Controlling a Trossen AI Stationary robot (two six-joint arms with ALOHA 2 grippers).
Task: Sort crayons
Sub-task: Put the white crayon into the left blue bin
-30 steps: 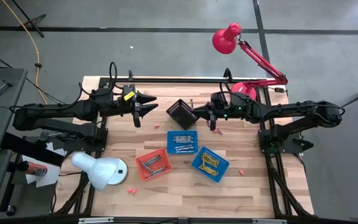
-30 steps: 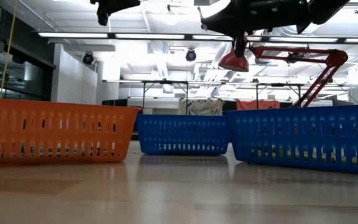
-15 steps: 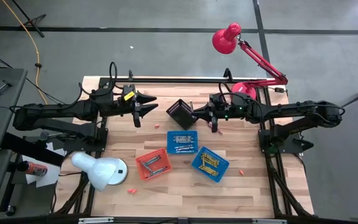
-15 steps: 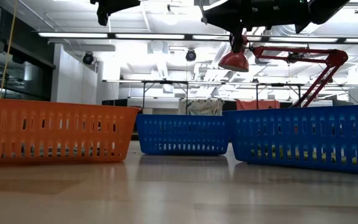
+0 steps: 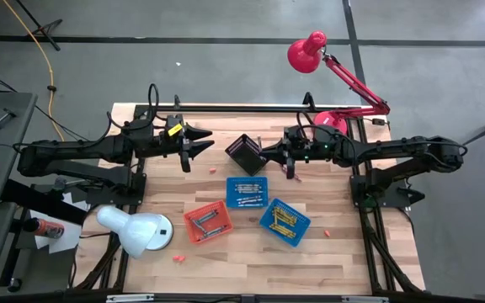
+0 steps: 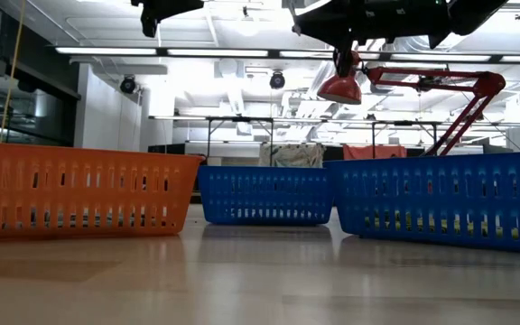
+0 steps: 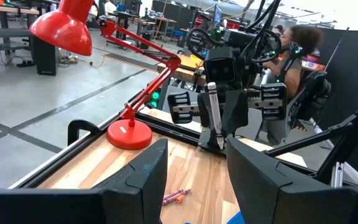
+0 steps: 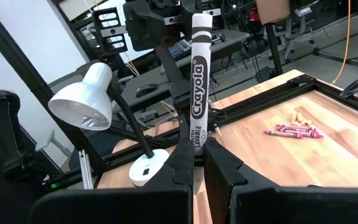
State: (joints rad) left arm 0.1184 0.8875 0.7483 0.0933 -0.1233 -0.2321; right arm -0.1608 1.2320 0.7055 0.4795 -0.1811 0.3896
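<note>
My right gripper hangs level above the middle of the table, shut on a grey crayon that stands upright; the crayon also shows in the left wrist view. My left gripper waits open and empty at the far left, facing the right one. More crayons lie in two blue baskets and an orange basket. Loose pink crayons lie on the wood. A black basket lies tipped just ahead of my right gripper. My right gripper pinches the crayon's lower part between its two fingers. The fingers come level from the table's right side and lie across the crayon. The crayon stands almost upright above the fingers, lifted clear of the table.
A white lamp stands at the near left and a red lamp at the far right corner. Stray crayons lie near the front edge and at the right. A person sits beyond the table's right side.
My right gripper has rolled a little about its own pointing line with the crayon, staying in place. The left arm and the baskets have kept still.
</note>
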